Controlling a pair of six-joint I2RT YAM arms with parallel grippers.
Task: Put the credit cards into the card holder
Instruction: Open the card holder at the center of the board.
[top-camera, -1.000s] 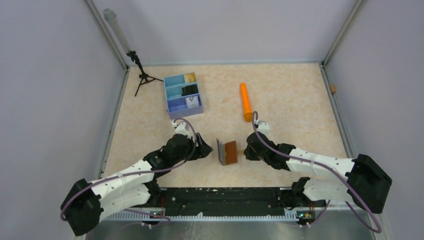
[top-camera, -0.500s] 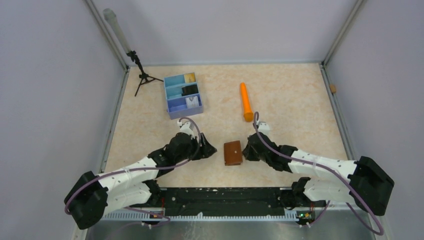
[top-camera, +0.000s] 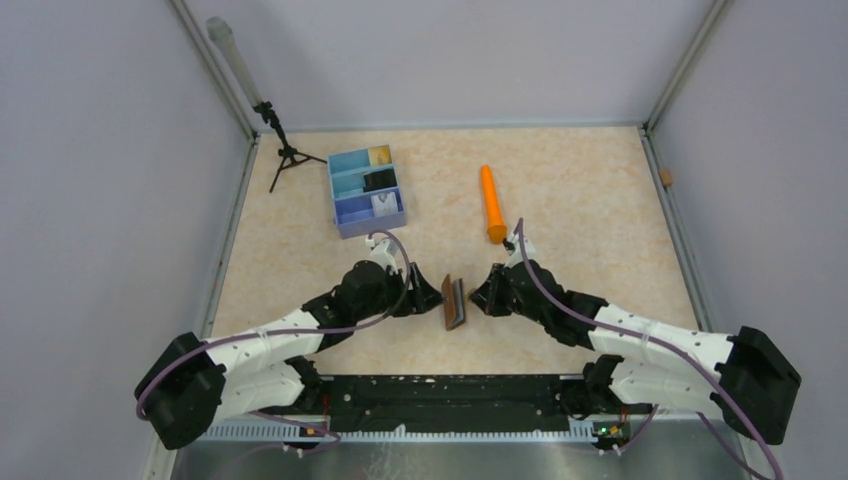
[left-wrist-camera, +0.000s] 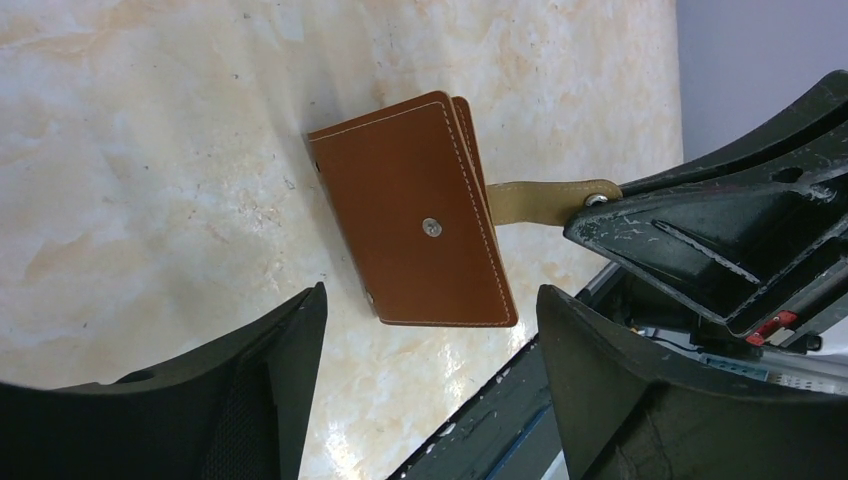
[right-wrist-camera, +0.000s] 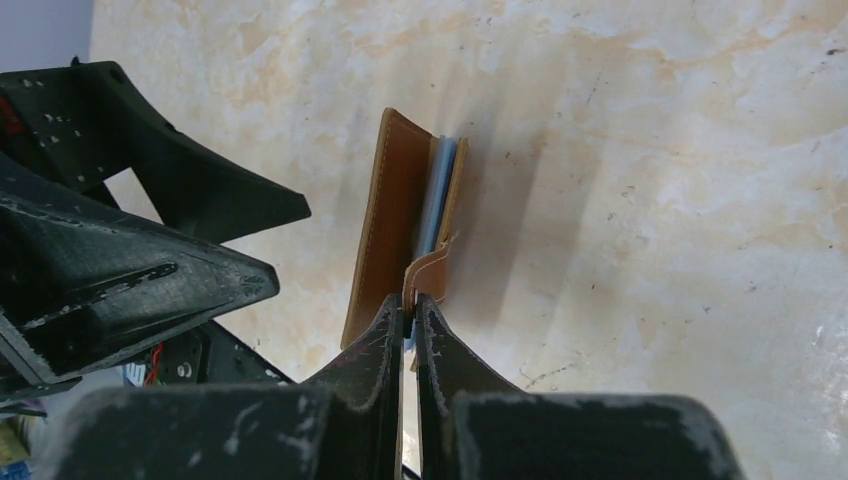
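The brown leather card holder (top-camera: 455, 303) stands on its edge on the table between my two grippers, folded nearly shut. My right gripper (top-camera: 482, 297) is shut on its snap tab (right-wrist-camera: 428, 272); the pinch shows in the right wrist view (right-wrist-camera: 412, 302). A grey-blue card (right-wrist-camera: 441, 190) sits between the flaps. My left gripper (top-camera: 430, 297) is open just left of the holder, whose front with the snap stud (left-wrist-camera: 410, 210) fills the space beyond its fingers (left-wrist-camera: 430, 300). Tan-gold (top-camera: 380, 154), black (top-camera: 380, 179) and white (top-camera: 382, 203) cards lie in the blue tray (top-camera: 345, 190).
An orange cylinder (top-camera: 490, 203) lies behind the right gripper. A small black tripod (top-camera: 285, 152) stands at the back left by the wall. The black base rail (top-camera: 450, 392) runs along the near edge, close under the holder.
The holder lay flat and closed half a second ago; it is now raised on its edge by the tab. The left gripper has moved right, closer to it.
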